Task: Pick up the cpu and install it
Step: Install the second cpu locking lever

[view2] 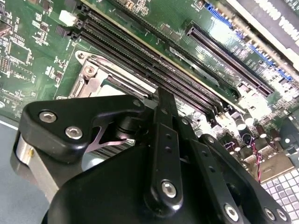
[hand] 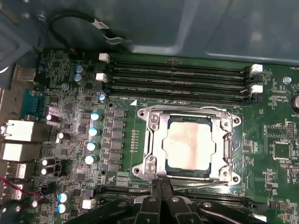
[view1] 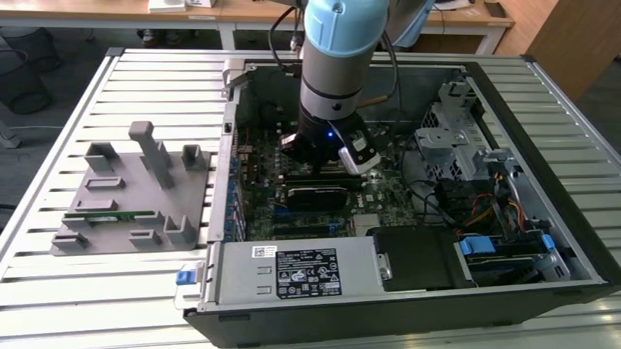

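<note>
The gripper (hand: pixel 161 186) is seen low over the motherboard (hand: pixel 70 98), its fingers (hand: pixel 161 193) drawn together at the socket's (hand: pixel 189 147) edge with nothing held between them. The cpu (hand: pixel 189 148) is seated flat inside the socket, framed by the metal bracket (hand: pixel 154 140), silvery top facing up. Empty memory slots (hand: pixel 177 79) run just beside the socket. In the exterior view, the arm (view1: pixel 335 73) is lowered into the open case (view1: pixel 543 182), which lies on the slatted surface (view1: pixel 145 80); a grey fixture (view1: pixel 126 196) sits beside the case.
</note>
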Controlling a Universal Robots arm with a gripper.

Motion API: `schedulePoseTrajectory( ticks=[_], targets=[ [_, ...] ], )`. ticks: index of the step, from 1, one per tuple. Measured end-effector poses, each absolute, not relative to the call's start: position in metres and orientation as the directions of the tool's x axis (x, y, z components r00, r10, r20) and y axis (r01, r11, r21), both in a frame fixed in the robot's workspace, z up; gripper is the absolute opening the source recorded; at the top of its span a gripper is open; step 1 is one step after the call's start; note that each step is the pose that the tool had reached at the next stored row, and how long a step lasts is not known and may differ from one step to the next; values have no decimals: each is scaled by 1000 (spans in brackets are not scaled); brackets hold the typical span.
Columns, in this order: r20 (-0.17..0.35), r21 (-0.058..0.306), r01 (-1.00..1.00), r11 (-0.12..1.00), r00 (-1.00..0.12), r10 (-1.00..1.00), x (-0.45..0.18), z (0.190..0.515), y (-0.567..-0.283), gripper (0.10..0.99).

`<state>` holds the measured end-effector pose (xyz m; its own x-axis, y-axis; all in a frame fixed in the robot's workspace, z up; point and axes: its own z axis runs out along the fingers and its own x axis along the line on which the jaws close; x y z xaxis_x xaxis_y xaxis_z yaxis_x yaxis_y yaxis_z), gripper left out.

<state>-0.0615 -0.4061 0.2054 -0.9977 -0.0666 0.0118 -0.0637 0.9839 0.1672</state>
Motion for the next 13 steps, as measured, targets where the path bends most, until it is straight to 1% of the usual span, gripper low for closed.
schedulePoseTrajectory(
  ticks=[5,13],
  targets=[
    [11,178,-64,982,-998,-67,-63,205,-412,106],
    [9,209,-64,976,-998,-67,-69,205,-419,106]
  ],
)
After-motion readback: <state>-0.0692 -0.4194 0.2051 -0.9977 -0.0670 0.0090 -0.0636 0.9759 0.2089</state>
